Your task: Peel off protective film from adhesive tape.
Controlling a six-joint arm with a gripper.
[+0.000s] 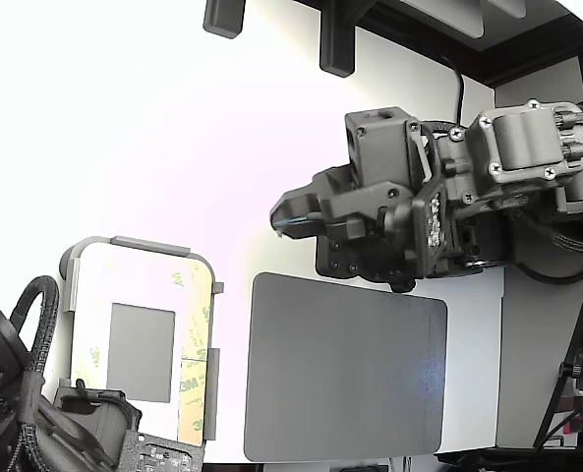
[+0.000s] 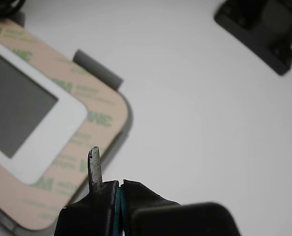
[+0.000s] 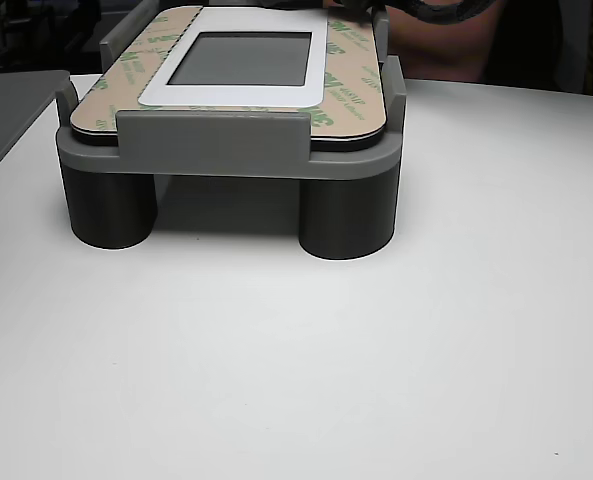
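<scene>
1. Closest to the wrist camera, the tool (image 2: pixel 111 189) shows two dark fingertips pressed together with only a thin teal line between them; nothing is pinched there
2. One thin grey blade (image 2: pixel 94 167) stands up from one fingertip, its tip seen against the panel's taped edge; contact cannot be judged
3. In the exterior view the tool (image 1: pixel 289 218) hangs above the white counter (image 1: pixel 153 128), well apart from the panel and just above the far edge of a dark grey mat (image 1: pixel 345 369)
4. A white panel (image 1: pixel 139 280) with a grey rectangle (image 1: pixel 141 352) at its centre lies flat in a grey fixture (image 3: pixel 216 145); the fixture stands on round legs on the counter
5. Tape liner strips printed with green "3M" marks run along the panel's edges
6. The protective film (image 1: pixel 195 401) is the shorter, deeper tan-yellow strip on the panel edge nearest the mat in the exterior view, toward the bottom of that picture; it lies flat on the panel, with no corner visibly lifted
7. A second arm's dark hardware (image 1: pixel 35 413) with braided cable sits at the exterior view's lower left, next to the fixture; its tool is not clearly visible
</scene>
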